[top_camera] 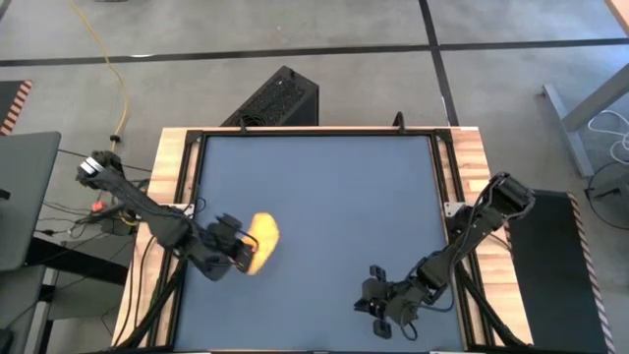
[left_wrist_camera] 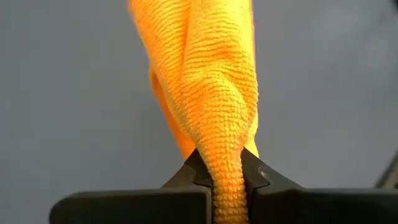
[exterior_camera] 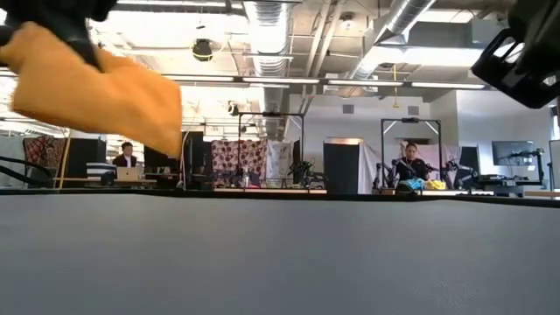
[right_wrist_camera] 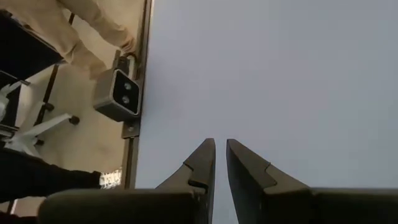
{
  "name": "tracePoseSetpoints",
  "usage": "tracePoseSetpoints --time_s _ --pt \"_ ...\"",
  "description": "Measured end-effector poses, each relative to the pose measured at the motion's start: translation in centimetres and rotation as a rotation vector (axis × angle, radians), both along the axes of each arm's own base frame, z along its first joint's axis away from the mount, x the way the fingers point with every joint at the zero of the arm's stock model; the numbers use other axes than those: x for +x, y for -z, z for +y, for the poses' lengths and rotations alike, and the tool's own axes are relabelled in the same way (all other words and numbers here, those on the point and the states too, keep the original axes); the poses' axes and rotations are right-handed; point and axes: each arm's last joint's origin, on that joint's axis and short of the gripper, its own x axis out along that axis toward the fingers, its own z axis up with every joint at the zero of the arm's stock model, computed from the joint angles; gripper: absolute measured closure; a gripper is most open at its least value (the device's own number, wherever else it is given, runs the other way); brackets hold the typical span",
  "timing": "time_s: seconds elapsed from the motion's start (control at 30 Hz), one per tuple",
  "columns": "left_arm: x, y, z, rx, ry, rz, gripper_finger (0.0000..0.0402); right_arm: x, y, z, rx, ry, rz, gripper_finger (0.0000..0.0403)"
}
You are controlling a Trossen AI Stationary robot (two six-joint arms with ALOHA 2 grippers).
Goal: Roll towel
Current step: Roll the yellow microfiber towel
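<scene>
Left fingers (left_wrist_camera: 229,186) clench the towel (top_camera: 263,241), hanging bunched above the desk (top_camera: 334,197) toward nine o'clock; right fingers (right_wrist_camera: 221,163) idle, nearly shut, empty.

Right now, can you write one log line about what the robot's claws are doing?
left claw: shut on towel, lifted off table | right claw: nearly closed, empty, near table's front right | towel: bunched, not rolled

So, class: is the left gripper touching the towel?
Touching. The left wrist view shows the left gripper with its fingers pinched shut on a fold of the towel.
</scene>
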Motion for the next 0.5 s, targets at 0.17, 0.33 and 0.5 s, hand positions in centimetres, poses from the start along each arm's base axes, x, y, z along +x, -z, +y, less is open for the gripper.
tracePoseSetpoints --time_s 0.17,0.33,0.5 --pt "-4.5 -0.9 1.9 -0.019 -0.02 0.182 0.0401 0.0 0.0 0.0 0.002 -0.002 -0.001 0.0335" --pt "-7.0 -0.8 2.8 -0.036 -0.008 0.391 0.0401 0.1 -0.1 0.0 0.007 0.0 -0.006 0.0335" --pt "-7.1 0.2 2.2 0.031 0.003 0.582 0.0401 0.2 -0.2 0.1 0.02 0.003 -0.017 0.0335"
